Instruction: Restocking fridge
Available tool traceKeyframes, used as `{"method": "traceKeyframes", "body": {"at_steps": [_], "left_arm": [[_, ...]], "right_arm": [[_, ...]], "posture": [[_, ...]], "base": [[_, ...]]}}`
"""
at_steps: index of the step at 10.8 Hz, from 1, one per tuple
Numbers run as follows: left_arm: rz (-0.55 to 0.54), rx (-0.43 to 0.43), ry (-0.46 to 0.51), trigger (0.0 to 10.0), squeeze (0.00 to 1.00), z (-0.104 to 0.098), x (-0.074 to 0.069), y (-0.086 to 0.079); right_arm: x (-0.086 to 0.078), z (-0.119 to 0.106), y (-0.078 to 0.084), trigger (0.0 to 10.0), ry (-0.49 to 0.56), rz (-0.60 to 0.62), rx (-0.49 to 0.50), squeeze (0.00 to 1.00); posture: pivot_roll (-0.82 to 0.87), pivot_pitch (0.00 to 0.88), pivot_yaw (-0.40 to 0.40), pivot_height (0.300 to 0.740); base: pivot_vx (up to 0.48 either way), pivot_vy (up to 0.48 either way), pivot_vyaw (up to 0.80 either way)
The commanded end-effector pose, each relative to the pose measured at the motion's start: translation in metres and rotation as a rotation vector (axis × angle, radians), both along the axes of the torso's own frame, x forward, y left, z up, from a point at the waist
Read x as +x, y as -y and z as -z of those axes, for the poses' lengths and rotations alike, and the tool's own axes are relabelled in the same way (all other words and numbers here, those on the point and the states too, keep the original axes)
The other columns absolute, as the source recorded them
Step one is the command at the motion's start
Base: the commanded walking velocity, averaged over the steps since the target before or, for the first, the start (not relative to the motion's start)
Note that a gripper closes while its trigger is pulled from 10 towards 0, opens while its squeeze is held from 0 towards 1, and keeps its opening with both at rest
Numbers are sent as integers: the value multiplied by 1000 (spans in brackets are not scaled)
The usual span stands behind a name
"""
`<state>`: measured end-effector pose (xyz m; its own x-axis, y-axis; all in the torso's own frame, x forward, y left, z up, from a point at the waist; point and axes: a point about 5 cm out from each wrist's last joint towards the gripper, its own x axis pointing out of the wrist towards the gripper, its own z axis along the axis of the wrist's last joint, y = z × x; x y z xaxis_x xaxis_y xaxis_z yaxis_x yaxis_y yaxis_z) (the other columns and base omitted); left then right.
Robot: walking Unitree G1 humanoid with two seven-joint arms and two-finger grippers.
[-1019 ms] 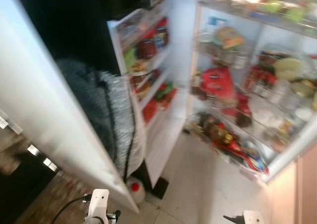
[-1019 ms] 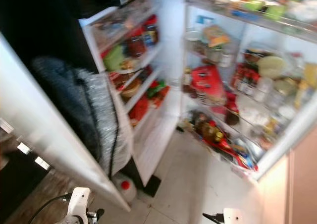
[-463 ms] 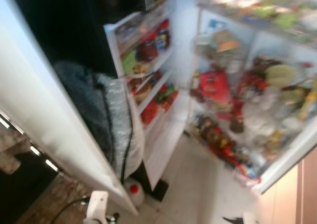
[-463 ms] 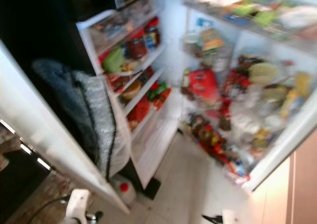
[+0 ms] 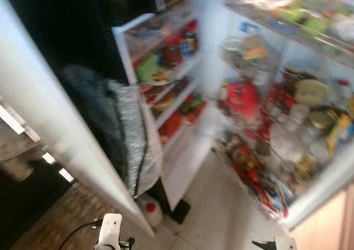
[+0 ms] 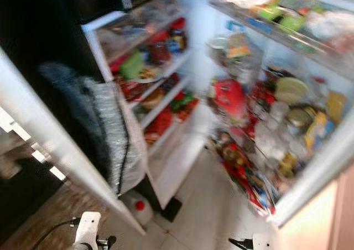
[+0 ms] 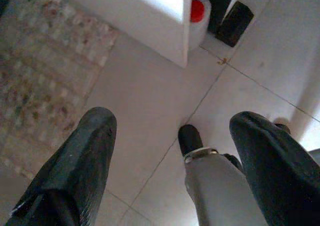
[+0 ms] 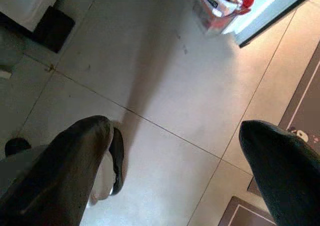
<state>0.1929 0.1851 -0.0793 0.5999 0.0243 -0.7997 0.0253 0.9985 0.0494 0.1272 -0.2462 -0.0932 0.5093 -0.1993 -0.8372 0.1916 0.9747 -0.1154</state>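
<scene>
Fridge open, jug below door

Not a view shift only — the scene tilts a little against the earlier frames, but the loaded fridge door on the right is also swinging towards closed. That door sits slightly further left in frame. Blur persists — items on its shelves show displacement relative to those on the other shelves.

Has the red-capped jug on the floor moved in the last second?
No. The jug sits tucked against the bottom corner of the open fridge door, beside the dark block, as before; its slight shifts in the picture are camera motion.
</scene>
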Motion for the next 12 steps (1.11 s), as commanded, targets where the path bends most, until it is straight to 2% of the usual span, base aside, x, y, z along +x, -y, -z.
{"method": "traceKeyframes", "body": {"at_steps": [1,2,3,4,5,6,7,8,10,12], "left_arm": [[-11,13,-23,10000,0,2,-5,-7],[-7,14,-24,10000,0,2,-5,-7],[-3,17,-26,10000,0,2,-6,-7],[-1,19,-28,10000,0,3,-6,-7],[1,19,-29,10000,0,3,-7,-7],[13,24,-33,10000,0,3,-7,-8],[28,30,-34,10000,0,3,-7,-9],[28,31,-31,10000,0,2,-7,-9],[26,29,-24,10000,0,2,-6,-9],[25,21,-18,10000,0,1,-5,-9]], "right_arm": [[-1,1,-3,10000,17,34,5,0],[-1,0,-1,10000,27,59,-18,0],[-4,-1,5,10000,39,153,-113,0],[-8,-2,7,10000,52,258,-146,0],[9,-12,16,10000,140,300,-181,0],[26,-31,37,10000,282,417,-271,0],[19,-44,58,10000,356,531,-386,0],[17,-48,63,10000,382,564,-419,0],[12,-67,78,10000,504,708,-530,0],[14,-83,82,10000,607,745,-606,0]], "posture": [[-216,0,78,740],[-220,0,79,740],[-225,0,83,740],[-231,0,88,740],[-231,0,88,740],[-245,0,101,740],[-252,0,102,740],[-252,0,102,740],[-261,0,106,740],[-265,0,108,740]], "base": [[0,0,0],[0,0,0],[0,0,0],[0,0,0],[0,0,0],[0,0,0],[0,0,0],[0,0,0],[0,0,0],[0,0,0]]}}
